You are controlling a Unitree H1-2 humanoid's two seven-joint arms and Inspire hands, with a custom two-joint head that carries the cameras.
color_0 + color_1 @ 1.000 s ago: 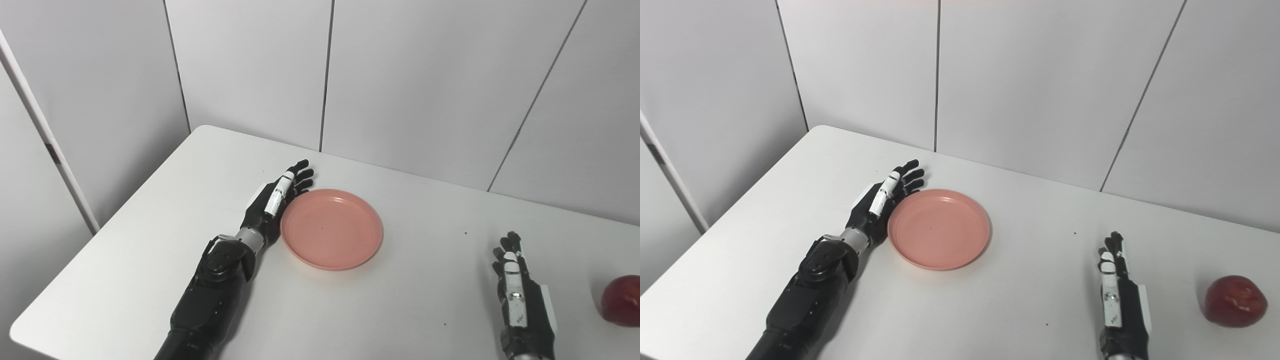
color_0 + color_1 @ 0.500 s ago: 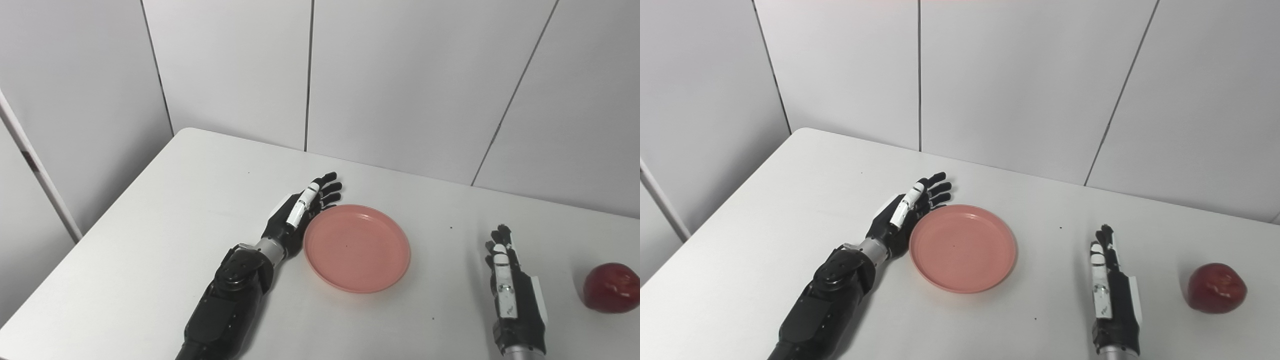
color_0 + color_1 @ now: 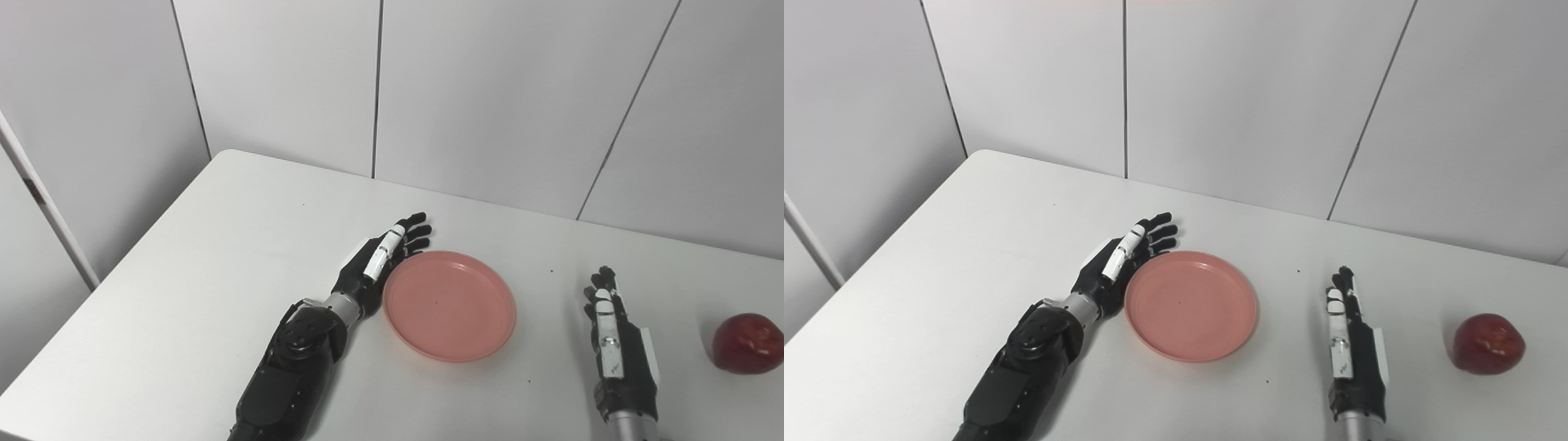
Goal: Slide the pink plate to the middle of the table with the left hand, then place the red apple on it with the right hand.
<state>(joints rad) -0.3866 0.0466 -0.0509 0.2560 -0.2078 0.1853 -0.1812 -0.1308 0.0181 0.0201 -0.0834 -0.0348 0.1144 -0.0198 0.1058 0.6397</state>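
The pink plate lies flat on the white table, near its middle. My left hand is open, standing on edge with its palm against the plate's left rim and its fingers stretched toward the wall. My right hand is open too, resting on the table to the right of the plate, fingers straight and holding nothing. The red apple sits on the table at the far right, a short way right of the right hand.
White wall panels rise right behind the table's far edge. The table's left edge slants down to the near left corner. A few small dark specks dot the tabletop near the plate.
The camera has panned right. Against the table, my left hand has pushed the pink plate rightward toward the middle. The right hand has crept a little forward; the apple stays put.
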